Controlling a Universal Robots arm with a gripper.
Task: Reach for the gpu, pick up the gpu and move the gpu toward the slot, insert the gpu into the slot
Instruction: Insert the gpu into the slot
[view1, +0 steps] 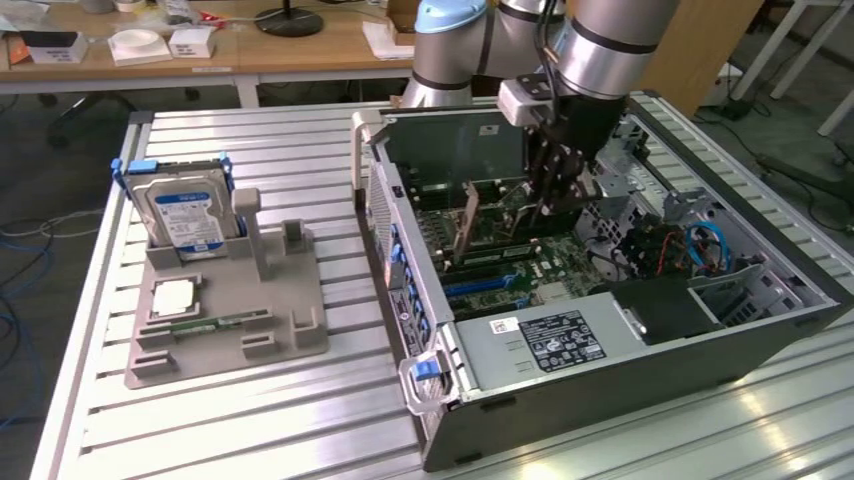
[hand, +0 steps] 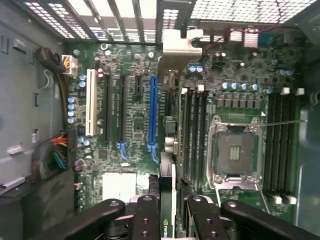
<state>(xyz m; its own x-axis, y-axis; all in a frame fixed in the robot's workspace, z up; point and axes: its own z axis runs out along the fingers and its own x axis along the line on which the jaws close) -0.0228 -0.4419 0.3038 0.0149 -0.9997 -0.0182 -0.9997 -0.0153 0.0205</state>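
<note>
My gripper is down inside the open computer case, shut on the gpu. In the wrist view the gripper clamps the card's upper edge, and the gpu runs edge-on as a thin dark sliver. Its pale metal bracket stands clear of the case's rear grille. The card hangs over the motherboard, just beside the long blue slot, on the side toward the memory slots. I cannot tell whether its lower edge touches the board.
On the table at the exterior view's left, a grey holder carries a blue-labelled hard drive, a processor chip and a small memory stick. Inside the case are the processor socket, cable bundles and a drive cage.
</note>
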